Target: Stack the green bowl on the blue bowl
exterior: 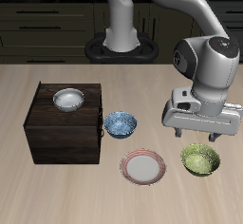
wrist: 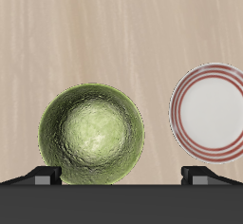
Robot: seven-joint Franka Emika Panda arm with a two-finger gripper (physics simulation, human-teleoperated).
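The green bowl [exterior: 200, 158] [wrist: 92, 135], yellow-green with a mottled glaze, sits upright on the wooden table near the front edge. The blue bowl [exterior: 121, 124], patterned blue and white, stands on the table beside a dark box and is outside the wrist view. My gripper [exterior: 197, 137] [wrist: 121, 176] hovers just above the green bowl's back rim. It is open, its fingertips [wrist: 43, 175] spread wide, and it holds nothing.
A pink-rimmed plate [exterior: 144, 167] [wrist: 211, 109] lies between the two bowls, nearer the front edge. A dark wooden box [exterior: 65, 133] stands beside the blue bowl with a white-grey bowl [exterior: 68, 99] on top.
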